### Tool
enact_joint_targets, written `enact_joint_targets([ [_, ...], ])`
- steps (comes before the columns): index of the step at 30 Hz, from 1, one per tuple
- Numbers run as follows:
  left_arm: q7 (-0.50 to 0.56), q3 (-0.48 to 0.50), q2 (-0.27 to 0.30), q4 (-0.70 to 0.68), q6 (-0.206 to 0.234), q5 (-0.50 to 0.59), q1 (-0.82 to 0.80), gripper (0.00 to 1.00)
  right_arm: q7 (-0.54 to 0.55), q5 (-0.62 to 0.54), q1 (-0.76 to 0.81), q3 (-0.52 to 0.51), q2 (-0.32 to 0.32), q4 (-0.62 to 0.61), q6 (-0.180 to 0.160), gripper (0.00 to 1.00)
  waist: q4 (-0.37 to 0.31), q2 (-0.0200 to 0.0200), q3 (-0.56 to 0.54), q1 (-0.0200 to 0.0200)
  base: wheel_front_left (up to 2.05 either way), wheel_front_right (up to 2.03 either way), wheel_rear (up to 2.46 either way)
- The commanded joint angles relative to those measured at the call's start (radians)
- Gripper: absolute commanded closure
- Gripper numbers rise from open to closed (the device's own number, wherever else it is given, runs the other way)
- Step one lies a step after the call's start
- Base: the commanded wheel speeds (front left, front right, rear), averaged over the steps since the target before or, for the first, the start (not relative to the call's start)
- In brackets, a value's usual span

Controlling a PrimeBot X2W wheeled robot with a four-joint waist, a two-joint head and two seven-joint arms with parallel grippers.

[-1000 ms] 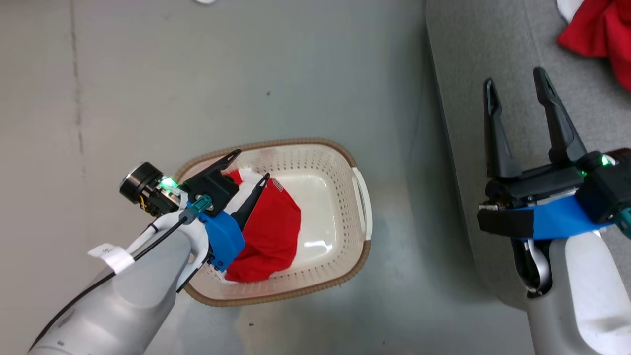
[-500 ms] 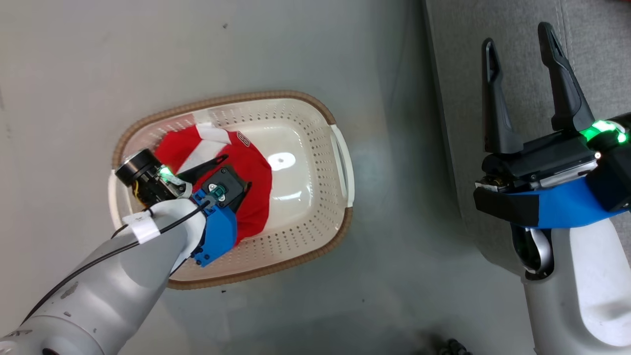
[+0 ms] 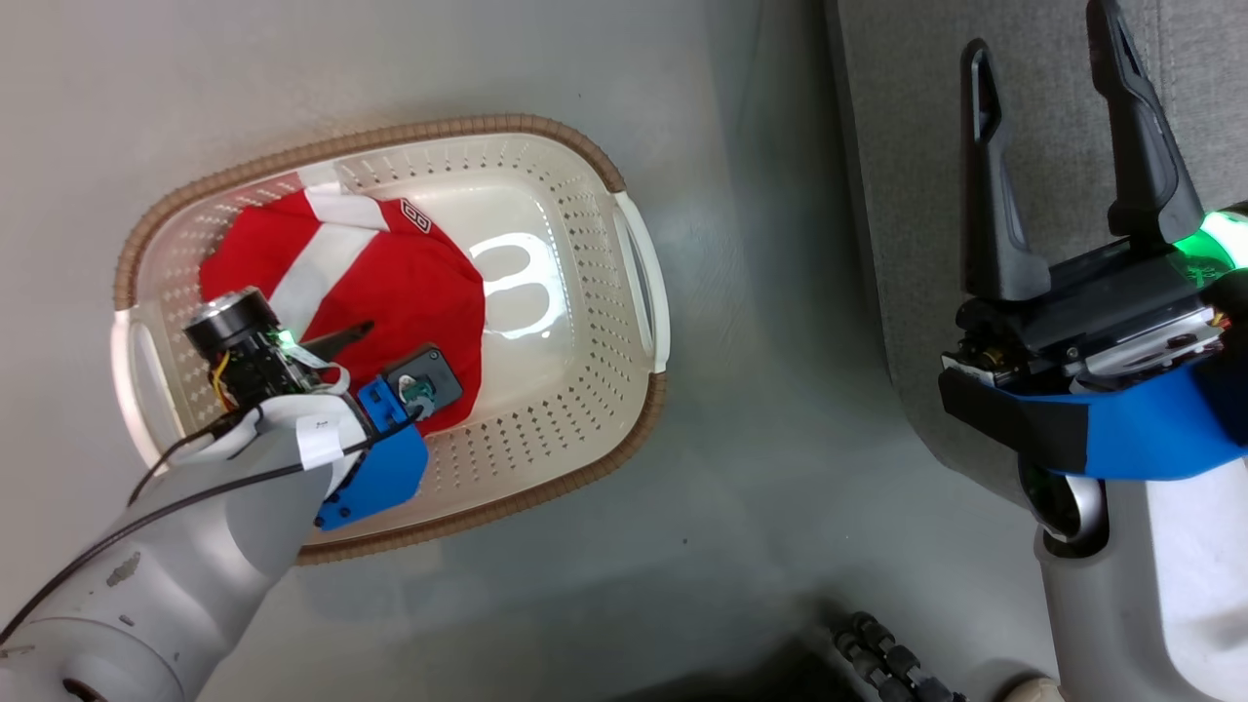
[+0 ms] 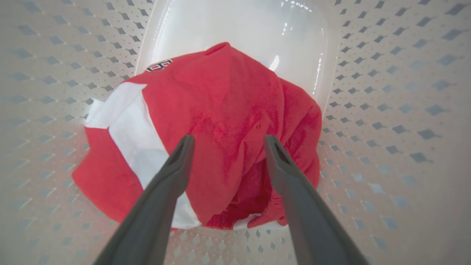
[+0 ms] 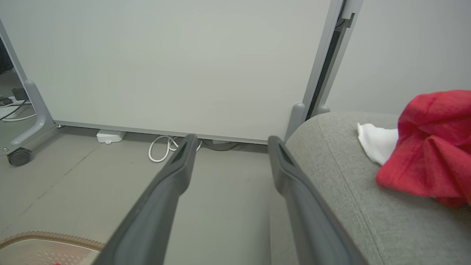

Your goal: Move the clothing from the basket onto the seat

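Head view shows the seat (image 3: 907,146) along the right, and a red garment on the seat (image 5: 430,147) already lies near its rounded corner. The basket (image 3: 546,127) stands on the floor (image 3: 760,546) beside the seat's edge, not touching it. The garment in the basket (image 3: 390,283) is bunched into the left half, its long axis slanting toward the left end wall; the right half of the bottom is bare. My left gripper (image 4: 228,139) is inside the basket, fingers apart, straddling a raised red fold straight ahead; I can't tell whether the tips touch it. My right gripper (image 3: 1041,34) hangs spread and empty over the seat, well apart. I judge this the left arm's grab.
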Motion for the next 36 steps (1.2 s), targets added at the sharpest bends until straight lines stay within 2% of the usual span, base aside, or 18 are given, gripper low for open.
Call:
enact_joint_targets([
  [1, 0.019, -0.002, 0.005, 0.020, -0.001, 0.020, -0.026, 0.00, -0.004, 0.000, -0.013, 0.001, 0.001, -0.016, 0.000, 0.00, -0.007, 0.0000, 0.023, -0.0002, 0.00, 0.00, 0.00],
  [9, 0.080, -0.002, 0.006, 0.083, -0.001, 0.104, -0.063, 0.00, -0.004, -0.010, -0.014, 0.006, 0.001, -0.054, 0.000, 0.00, -0.012, 0.0000, 0.078, -0.0002, 0.00, 0.00, 0.00],
  [15, 0.081, -0.002, 0.007, 0.139, -0.001, 0.253, -0.090, 0.00, -0.004, -0.036, -0.017, 0.016, 0.001, -0.081, 0.000, 0.00, -0.025, 0.0000, 0.122, -0.0002, 0.00, 0.00, 0.00],
  [23, 0.090, -0.002, -0.025, 0.185, -0.001, 0.283, -0.129, 0.00, -0.004, -0.043, 0.005, 0.007, 0.001, -0.121, 0.000, 0.00, -0.035, 0.0000, 0.158, -0.0002, 0.00, 0.00, 0.00],
  [24, 0.092, -0.002, -0.029, 0.187, -0.001, 0.283, -0.130, 0.03, -0.004, -0.045, 0.008, 0.006, 0.001, -0.124, 0.000, 0.00, -0.035, 0.0000, 0.159, -0.0002, 0.00, 0.00, 0.00],
  [25, 0.096, -0.002, -0.035, 0.189, -0.001, 0.279, -0.130, 0.88, -0.004, -0.047, 0.010, 0.005, 0.001, -0.126, 0.000, 0.00, -0.035, 0.0000, 0.159, -0.0002, 0.00, 0.00, 0.00],
  [26, 0.096, -0.002, -0.038, 0.190, -0.001, 0.287, -0.130, 1.00, -0.004, -0.048, 0.011, 0.004, 0.001, -0.128, 0.000, 0.00, -0.036, 0.0000, 0.159, -0.0002, 0.00, 0.00, 0.00],
  [36, 0.054, -0.002, -0.095, 0.196, -0.001, 0.240, -0.096, 1.00, -0.004, -0.062, -0.001, -0.011, 0.001, -0.120, 0.000, 0.00, -0.006, 0.0000, 0.118, -0.0002, 0.00, 0.00, 0.00],
])
